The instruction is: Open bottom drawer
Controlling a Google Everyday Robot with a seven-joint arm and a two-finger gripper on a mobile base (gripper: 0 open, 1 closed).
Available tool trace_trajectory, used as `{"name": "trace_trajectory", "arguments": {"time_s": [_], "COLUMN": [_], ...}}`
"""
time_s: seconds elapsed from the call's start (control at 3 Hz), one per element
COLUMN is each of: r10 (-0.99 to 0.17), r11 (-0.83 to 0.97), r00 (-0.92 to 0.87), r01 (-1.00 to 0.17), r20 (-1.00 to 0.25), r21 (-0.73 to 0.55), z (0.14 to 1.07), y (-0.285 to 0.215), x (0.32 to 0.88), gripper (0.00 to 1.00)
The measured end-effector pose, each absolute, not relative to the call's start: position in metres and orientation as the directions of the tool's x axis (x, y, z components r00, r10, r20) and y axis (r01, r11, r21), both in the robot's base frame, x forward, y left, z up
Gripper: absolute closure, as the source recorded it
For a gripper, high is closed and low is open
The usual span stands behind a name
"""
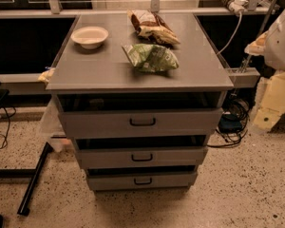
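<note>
The bottom drawer (171, 180) is the lowest and narrowest of three grey fronts on the grey cabinet (104, 72). Its small black loop handle (143, 181) sits at its centre. A thin dark gap shows above its front. The mid-sized front (180, 156) and the widest top front (190, 121) lie above it, each with a dark gap over it. My gripper (270, 109) is the pale cream part hanging at the far right, below the white arm (281, 37). It is well right of the cabinet and touches nothing.
On the cabinet top lie a white bowl (90, 36), a green chip bag (151, 57) and a brown chip bag (152, 26). Cables (230, 127) lie on the speckled floor at right. A black bar (33, 179) slants at left. A railing (142, 12) runs behind.
</note>
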State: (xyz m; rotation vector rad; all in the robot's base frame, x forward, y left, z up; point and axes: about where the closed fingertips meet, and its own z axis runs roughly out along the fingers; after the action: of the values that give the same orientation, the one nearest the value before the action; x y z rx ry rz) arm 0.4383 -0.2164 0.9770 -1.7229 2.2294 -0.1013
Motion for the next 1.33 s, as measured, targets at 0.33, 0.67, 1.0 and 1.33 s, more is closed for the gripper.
{"name": "trace_trajectory", "arguments": {"time_s": [0.33,0.67,1.0,1.33], "r10": [-0.953,-0.942,-0.913,-0.886], "r11": [0.27,0.281,0.288,0.256], "r00": [-0.221,-0.22,-0.199,-0.164], "r01": [-0.93,-0.93,-0.933,-0.953], "r20": [-0.208,-0.255,-0.356,-0.434], "r21": [-0.249,-0.236,-0.217,-0.163], "z": [0.977,0.952,0.907,0.836], "y": [-0.216,-0.208,-0.175,-0.132], "x": [0.438,0.432,0.411,0.4], "gripper": [0.0,0.18,0.41,0.64]}}
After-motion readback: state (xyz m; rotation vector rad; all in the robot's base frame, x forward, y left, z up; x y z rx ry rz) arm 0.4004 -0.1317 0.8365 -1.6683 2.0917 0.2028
